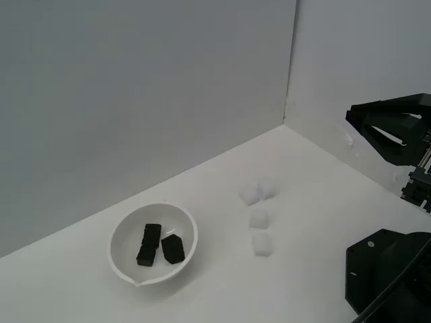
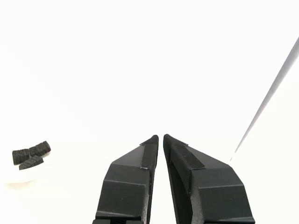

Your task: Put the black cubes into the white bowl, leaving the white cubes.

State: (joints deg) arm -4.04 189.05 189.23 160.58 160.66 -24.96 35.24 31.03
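At the exterior view's left, the white bowl (image 1: 120, 252) is holding all three black cubes (image 1: 160, 245). The white cubes (image 1: 258, 219) are lying mid-table; at right, the gripper (image 2: 160, 136) is hovering, narrowed and empty, so the task appears complete.

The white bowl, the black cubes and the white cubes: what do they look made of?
The white bowl looks like glazed ceramic or glossy plastic, going by its smooth, shiny rim. The black cubes look matte and soft-edged with no shine, perhaps foam or rubber. The white cubes have rounded, blurry edges, possibly foam too; overexposure hides their texture.
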